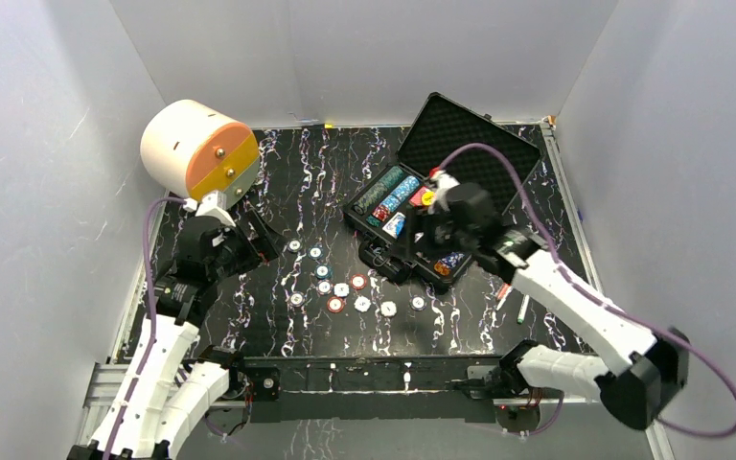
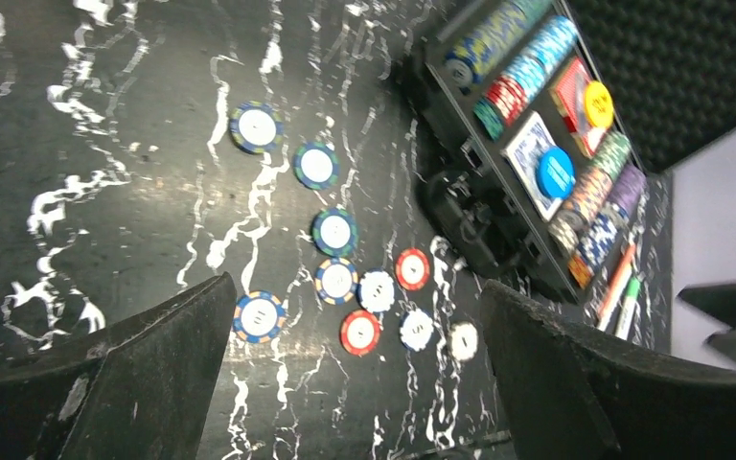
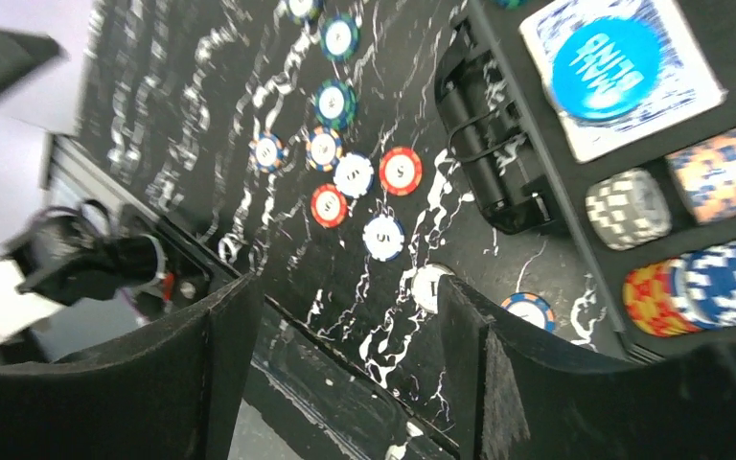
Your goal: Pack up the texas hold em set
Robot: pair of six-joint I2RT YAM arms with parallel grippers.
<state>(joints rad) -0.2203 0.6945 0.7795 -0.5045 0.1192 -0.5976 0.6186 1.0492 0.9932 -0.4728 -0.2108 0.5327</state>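
The black case lies open at the back right, its foam-lined lid raised. Rows of coloured chips and card decks fill it; a blue disc and a yellow disc lie on the decks. Several loose chips are scattered on the table in front of the case, among them a red chip and a white chip. My left gripper hangs open and empty left of the chips. My right gripper is open and empty above the case's front edge.
A white-and-orange round drawer unit stands at the back left, just behind the left arm. A red and a green pen lie right of the case, under the right arm. The case handle sticks out toward the chips. Walls close in on the sides and back.
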